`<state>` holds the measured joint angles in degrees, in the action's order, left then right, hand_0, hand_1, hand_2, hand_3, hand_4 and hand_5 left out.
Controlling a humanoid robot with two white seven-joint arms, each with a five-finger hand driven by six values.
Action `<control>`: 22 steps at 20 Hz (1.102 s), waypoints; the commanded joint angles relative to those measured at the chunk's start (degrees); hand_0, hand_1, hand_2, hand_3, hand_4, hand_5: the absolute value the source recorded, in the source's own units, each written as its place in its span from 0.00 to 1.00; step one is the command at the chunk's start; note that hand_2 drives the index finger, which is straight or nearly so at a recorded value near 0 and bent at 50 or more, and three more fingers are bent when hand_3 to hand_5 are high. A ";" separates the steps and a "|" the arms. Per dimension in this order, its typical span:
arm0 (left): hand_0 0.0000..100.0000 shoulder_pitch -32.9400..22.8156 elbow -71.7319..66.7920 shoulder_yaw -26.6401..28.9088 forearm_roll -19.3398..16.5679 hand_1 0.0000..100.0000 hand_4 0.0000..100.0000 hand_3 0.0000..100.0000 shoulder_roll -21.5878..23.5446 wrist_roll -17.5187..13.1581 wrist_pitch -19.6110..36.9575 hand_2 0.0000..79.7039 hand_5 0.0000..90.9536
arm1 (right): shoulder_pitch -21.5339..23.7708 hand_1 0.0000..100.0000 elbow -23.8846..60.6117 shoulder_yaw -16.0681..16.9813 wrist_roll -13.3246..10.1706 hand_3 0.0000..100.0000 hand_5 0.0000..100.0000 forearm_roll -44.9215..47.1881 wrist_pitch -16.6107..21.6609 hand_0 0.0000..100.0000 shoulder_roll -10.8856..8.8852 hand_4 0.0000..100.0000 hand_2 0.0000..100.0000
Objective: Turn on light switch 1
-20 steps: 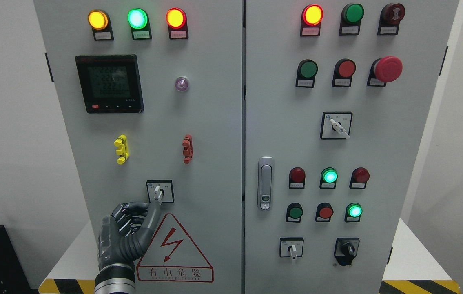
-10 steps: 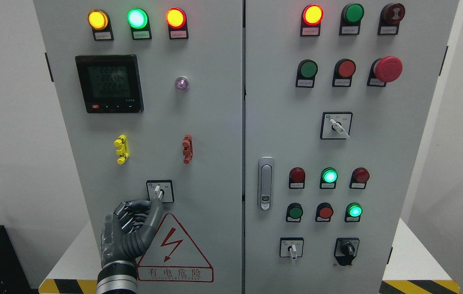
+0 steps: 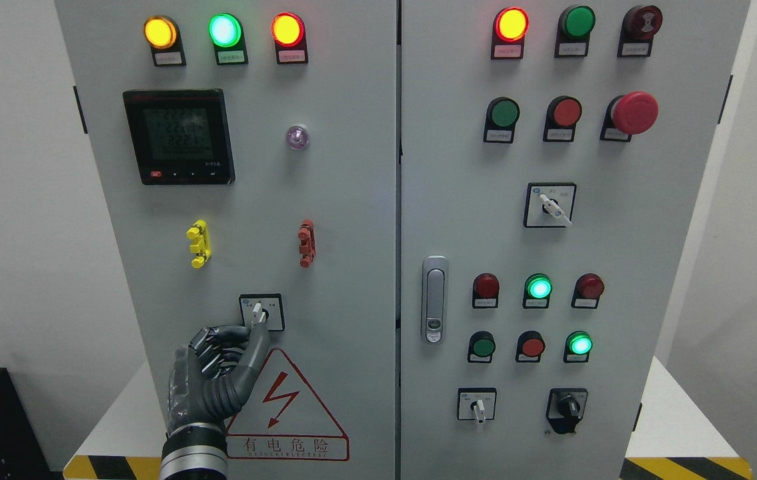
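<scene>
The light switch (image 3: 261, 312) is a small rotary selector in a black-framed white plate, low on the left cabinet door (image 3: 351, 200). Its white lever points down and slightly left. My left hand (image 3: 253, 329), dark grey with jointed fingers, comes up from the bottom edge just below the switch. The thumb (image 3: 259, 343) and the curled forefinger pinch the lever's lower tip, and the other fingers are curled beside them. My right hand is out of view.
A red-edged warning triangle (image 3: 285, 407) sits right under the switch. Yellow (image 3: 199, 243) and red (image 3: 307, 243) terminal clips are mounted above it, with a meter display (image 3: 178, 137) and indicator lamps higher up. The right door (image 3: 618, 253) carries buttons, lamps, more selectors and a latch handle (image 3: 434, 299).
My left hand has crept slightly right and up, bringing its thumb and forefinger closer around the lever's tip. The lever's angle looks the same.
</scene>
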<state>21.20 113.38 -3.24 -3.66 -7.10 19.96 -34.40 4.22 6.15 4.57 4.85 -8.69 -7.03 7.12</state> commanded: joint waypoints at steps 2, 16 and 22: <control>0.28 0.33 -0.09 -0.18 -0.91 0.73 0.72 0.68 -0.02 -0.01 -0.15 0.68 0.63 | 0.00 0.00 0.00 0.00 -0.02 0.00 0.00 0.07 0.00 0.30 0.00 0.00 0.00; 0.29 0.86 -0.09 -0.18 -1.88 0.72 0.72 0.69 -0.11 -0.10 -0.94 0.70 0.63 | -0.08 0.00 0.00 0.00 -0.02 0.00 0.00 0.07 0.00 0.30 0.00 0.00 0.00; 0.30 0.77 -0.01 -0.18 -2.32 0.72 0.72 0.69 -0.10 -0.19 -1.64 0.71 0.64 | -0.08 0.00 0.00 0.00 -0.02 0.00 0.00 0.07 0.00 0.30 0.00 0.00 0.00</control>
<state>21.95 113.31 -3.41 -5.69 -7.16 19.88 -35.71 4.21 6.15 4.57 4.85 -8.68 -7.03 7.12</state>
